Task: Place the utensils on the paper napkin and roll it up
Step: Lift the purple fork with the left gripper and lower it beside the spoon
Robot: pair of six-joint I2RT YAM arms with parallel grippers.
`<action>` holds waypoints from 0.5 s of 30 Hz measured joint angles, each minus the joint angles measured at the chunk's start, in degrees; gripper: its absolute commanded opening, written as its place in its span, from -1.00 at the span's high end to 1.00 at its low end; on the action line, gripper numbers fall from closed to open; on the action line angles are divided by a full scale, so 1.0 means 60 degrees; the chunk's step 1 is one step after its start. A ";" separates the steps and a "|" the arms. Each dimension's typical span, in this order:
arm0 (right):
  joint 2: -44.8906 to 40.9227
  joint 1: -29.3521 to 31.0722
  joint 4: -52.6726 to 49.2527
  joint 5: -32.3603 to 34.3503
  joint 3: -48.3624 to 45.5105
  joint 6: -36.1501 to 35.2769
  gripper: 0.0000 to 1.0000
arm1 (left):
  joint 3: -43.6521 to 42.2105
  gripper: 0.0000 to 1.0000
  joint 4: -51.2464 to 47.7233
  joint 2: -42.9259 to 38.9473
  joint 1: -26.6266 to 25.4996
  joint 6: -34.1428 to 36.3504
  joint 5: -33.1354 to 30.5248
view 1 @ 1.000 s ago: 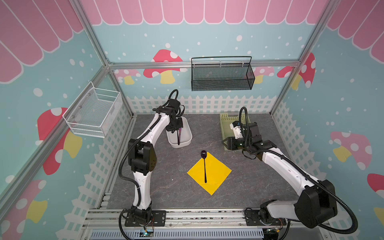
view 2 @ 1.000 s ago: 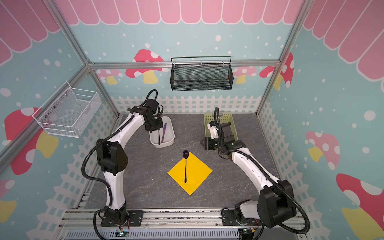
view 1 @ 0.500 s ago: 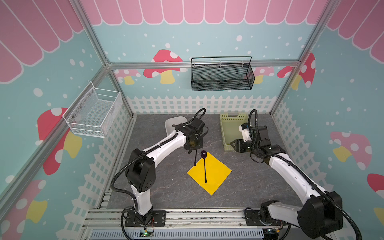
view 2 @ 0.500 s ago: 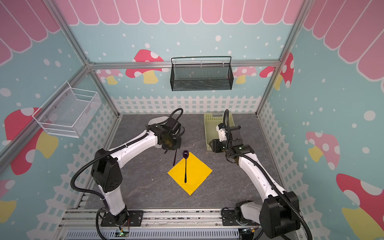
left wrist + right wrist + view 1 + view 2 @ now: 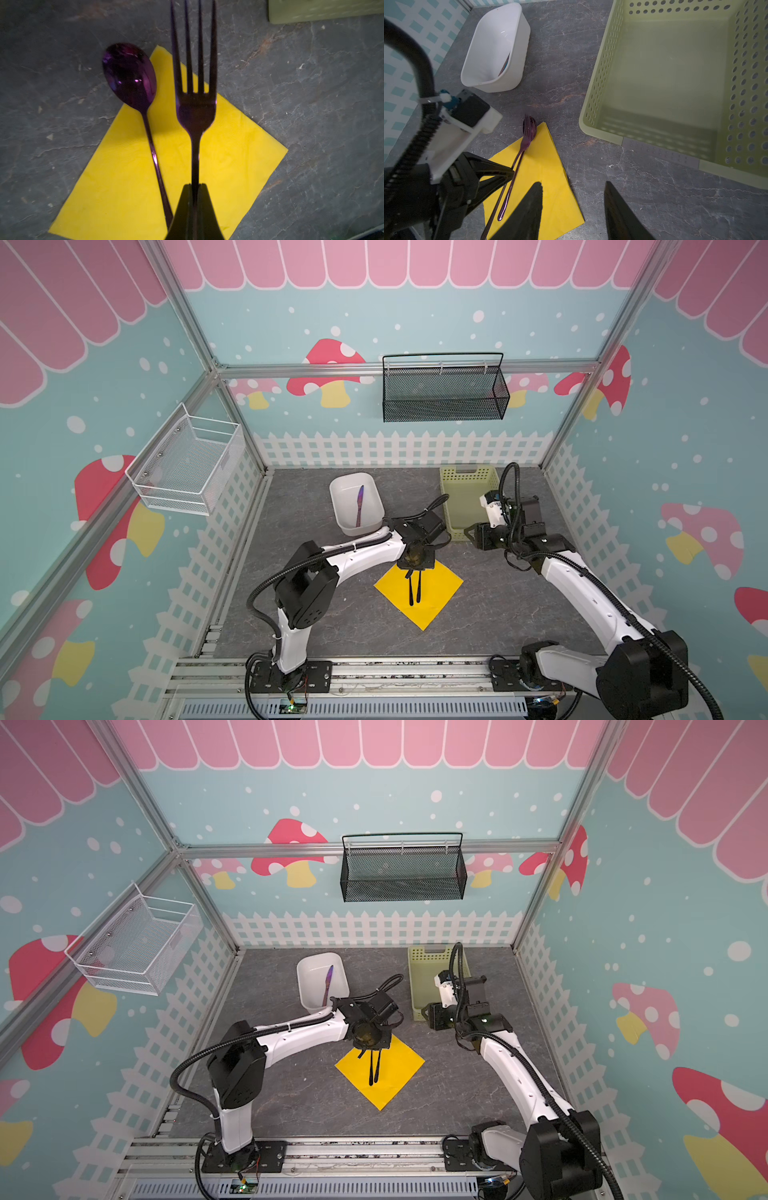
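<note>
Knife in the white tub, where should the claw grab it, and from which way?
Best from straight above, through the white tub's open top, since its walls block the sides. The knife is slim and long, so pinch across its narrow middle. The left claw is shut on the fork, so that probably goes down first.

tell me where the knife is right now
In both top views the knife lies inside the white tub at the back left of the table, left of the green basket.
</note>
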 measured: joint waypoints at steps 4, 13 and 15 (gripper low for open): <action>-0.0157 -0.0022 0.0004 -0.0062 -0.0047 -0.0044 0.00 | 0.0062 1.00 0.0098 0.0466 -0.0127 -0.0240 -0.0149; -0.0273 -0.0062 0.0015 -0.0146 -0.0142 -0.0073 -0.01 | 0.0062 1.00 0.0168 0.0630 -0.0109 -0.0492 -0.0546; -0.0273 -0.0062 0.0015 -0.0153 -0.0153 -0.0073 -0.01 | 0.0062 1.00 0.0208 0.0634 -0.0109 -0.0539 -0.0561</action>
